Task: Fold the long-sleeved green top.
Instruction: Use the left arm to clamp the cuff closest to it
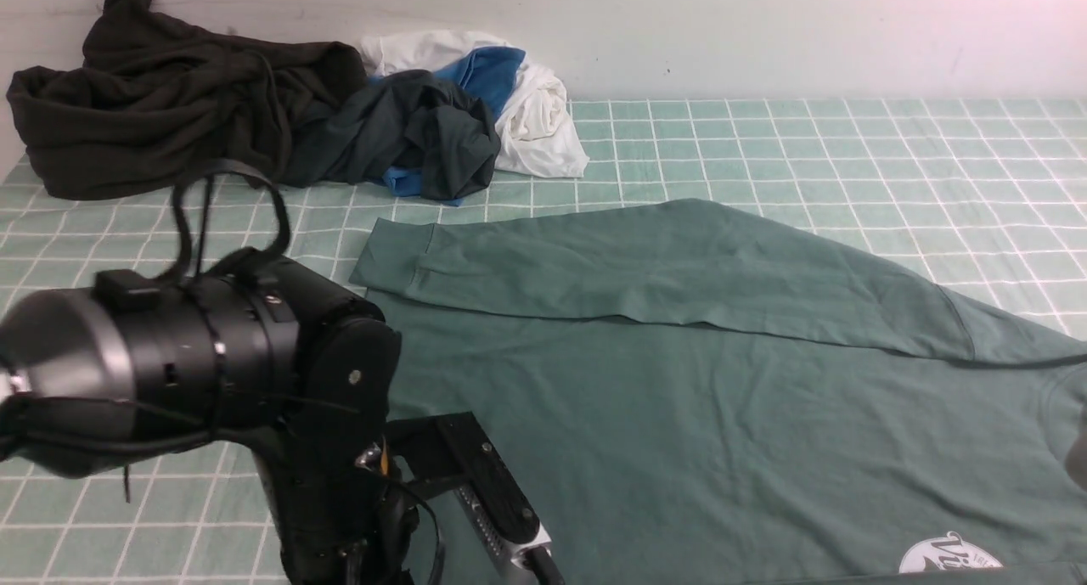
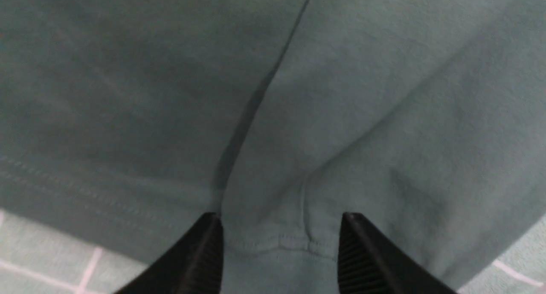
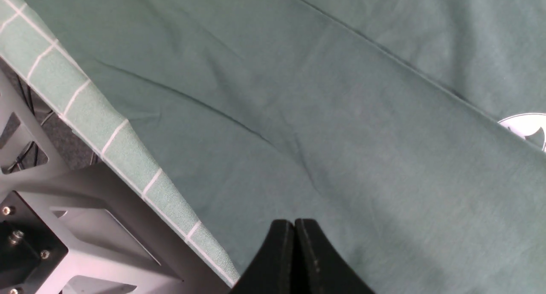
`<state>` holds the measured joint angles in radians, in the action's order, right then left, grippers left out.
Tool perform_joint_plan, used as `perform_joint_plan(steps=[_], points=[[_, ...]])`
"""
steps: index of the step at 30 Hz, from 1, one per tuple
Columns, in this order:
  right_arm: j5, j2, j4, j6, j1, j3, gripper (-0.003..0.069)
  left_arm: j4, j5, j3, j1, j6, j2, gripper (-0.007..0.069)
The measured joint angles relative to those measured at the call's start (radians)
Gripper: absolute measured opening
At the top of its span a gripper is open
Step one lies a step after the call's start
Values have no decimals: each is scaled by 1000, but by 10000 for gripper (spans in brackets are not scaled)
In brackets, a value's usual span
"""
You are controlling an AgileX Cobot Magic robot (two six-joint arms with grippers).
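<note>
The green long-sleeved top lies flat on the checked table, with one sleeve folded across its body and its cuff pointing left. Its white round logo shows at the front right. My left arm fills the front left. In the left wrist view my left gripper is open, its ribbed fingers standing wide apart on either side of a stitched hem of the top. My right gripper is shut and empty, well above the top near the table's edge.
At the back left lies a pile of clothes: a bulky black-olive garment, a dark teal one and white and blue cloth. The checked cloth is bare at the back right. The table's edge and a metal frame show beside the right gripper.
</note>
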<state>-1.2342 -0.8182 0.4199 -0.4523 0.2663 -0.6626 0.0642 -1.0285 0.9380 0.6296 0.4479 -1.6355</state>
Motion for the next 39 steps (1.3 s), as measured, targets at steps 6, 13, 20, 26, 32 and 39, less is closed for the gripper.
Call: perform_joint_plan(steps=[6,13,20,26,32,39], points=[[48,0,-1,0,0,0,-13,7,57,3,0,21,-120,386],[34,0,-33,23,0,0,-13,3,42,18,0,21,-135,283],[-3,-48,-258,245,1,0,-13,46,6,15,0,25,-133,11],[26,-125,-364,365,1,0,-13,49,-33,11,0,25,-58,-1],[81,-275,-430,469,-60,-1,55,48,-44,11,0,25,20,-1],[188,-433,-544,617,-204,-2,294,48,-43,9,0,25,20,-1]])
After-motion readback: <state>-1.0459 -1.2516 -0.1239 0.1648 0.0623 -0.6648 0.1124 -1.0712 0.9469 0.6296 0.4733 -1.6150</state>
